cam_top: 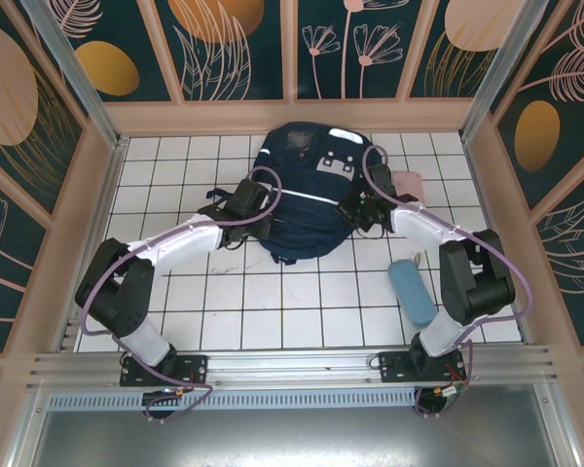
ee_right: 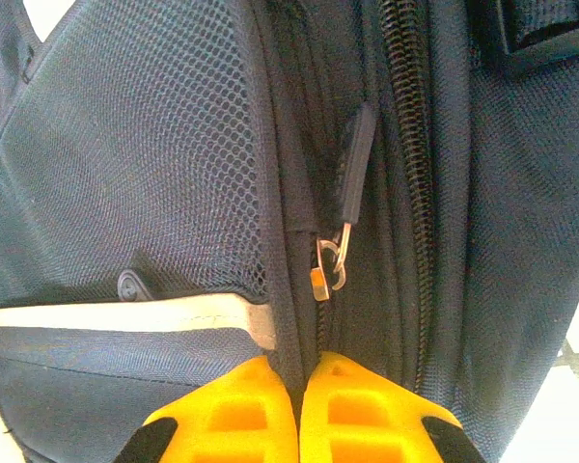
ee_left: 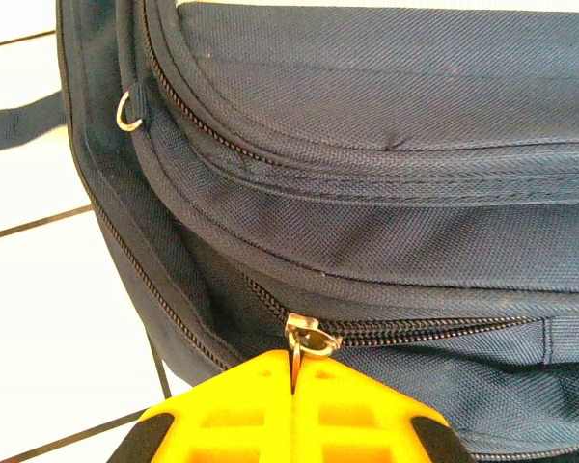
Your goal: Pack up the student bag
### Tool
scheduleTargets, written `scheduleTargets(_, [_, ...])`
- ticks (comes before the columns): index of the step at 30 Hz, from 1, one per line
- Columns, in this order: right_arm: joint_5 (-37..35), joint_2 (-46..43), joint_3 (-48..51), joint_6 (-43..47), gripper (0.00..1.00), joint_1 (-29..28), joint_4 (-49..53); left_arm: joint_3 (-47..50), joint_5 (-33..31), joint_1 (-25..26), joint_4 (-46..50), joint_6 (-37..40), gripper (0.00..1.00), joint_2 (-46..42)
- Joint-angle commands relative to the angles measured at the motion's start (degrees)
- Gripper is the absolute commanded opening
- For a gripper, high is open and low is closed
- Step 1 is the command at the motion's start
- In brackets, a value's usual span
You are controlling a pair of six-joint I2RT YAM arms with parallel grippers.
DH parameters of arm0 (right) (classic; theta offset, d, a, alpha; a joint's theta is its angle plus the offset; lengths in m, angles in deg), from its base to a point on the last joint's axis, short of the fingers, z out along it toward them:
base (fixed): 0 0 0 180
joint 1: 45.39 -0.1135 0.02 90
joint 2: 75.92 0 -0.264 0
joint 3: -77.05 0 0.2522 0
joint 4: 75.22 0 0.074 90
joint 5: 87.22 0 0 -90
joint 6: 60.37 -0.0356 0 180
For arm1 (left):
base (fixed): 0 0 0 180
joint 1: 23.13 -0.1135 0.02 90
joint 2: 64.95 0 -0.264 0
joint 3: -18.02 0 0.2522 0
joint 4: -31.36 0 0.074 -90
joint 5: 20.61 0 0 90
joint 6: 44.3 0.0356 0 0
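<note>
— While you're standing that side, how is the left gripper [ee_left: 292, 384] set?
— Its yellow jaws are pressed together, pinching the little metal zip ring [ee_left: 307, 340] on the student bag [cam_top: 302, 222]. The zip runs off to the right from there, teeth parted.
— And the right gripper [ee_right: 299, 397]?
— Jaws together too, clamped on a fold of the bag's fabric, the seam between the mesh pocket [ee_right: 145, 164] and a zip. A black zip tab [ee_right: 355, 164] hangs just above the fingertips, not touching them.
— Anything in the bag?
— I can't tell. The zip at the left gripper is partly open, and the mesh pocket lies flat against the side.
— Where's the bag sitting?
— It lies flat on the white tiled table [cam_top: 273, 311], towards the back and about in the middle. The two grippers are right on it, the left at its left edge and the right at its right edge.
— What else is out?
— A blue case [cam_top: 411, 290] lies on the tiles near the right arm, apart from the bag. Something pink [cam_top: 407, 183] sits just beside the bag's right side.
</note>
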Motion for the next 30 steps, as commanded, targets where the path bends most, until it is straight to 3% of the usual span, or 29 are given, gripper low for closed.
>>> scheduleTargets(1, [-8.59,-0.26,-1.47,5.83,0.00,5.49,-0.67,3.99,-4.60,-1.90,2.40,1.90,0.00,-5.53])
scheduleTargets(6, [-2.47,2.43,-5.41,12.54,0.00,5.64,-1.62,13.33,8.13,-1.66,-3.38,2.02,0.00,-15.17])
scheduleTargets(9, [-0.57,2.35,-6.22,15.01,0.02,5.62,-1.59,18.69,12.25,-1.02,-6.79,0.65,0.00,-21.27])
scheduleTargets(13, [-1.14,-0.51,-6.78,14.79,0.35,5.14,2.03,20.61,10.41,-1.07,-8.21,-1.38,0.00,-23.35])
scheduleTargets(14, [-1.53,-1.54,-6.35,13.79,0.39,5.03,2.81,20.33,8.99,-1.03,-7.95,-1.93,0.00,-22.85])
scheduleTargets(16, [-1.59,-4.21,-4.74,10.90,0.44,4.41,4.23,18.92,6.88,-1.08,-7.02,-3.27,0.01,-20.72])
scheduleTargets(19, [-0.98,-7.25,-2.09,5.41,0.45,2.20,4.47,16.62,7.62,-1.04,-7.45,-5.42,0.18,-16.92])
scheduleTargets(22, [0.81,-8.23,-0.10,-4.11,0.45,-2.36,1.38,14.81,8.44,-1.05,-9.24,-7.28,0.27,-14.15])
scheduleTargets(30, [0.20,-0.75,-4.15,-28.10,0.44,-11.22,-4.48,13.60,1.22,-1.06,-10.28,-13.75,0.40,-11.49])
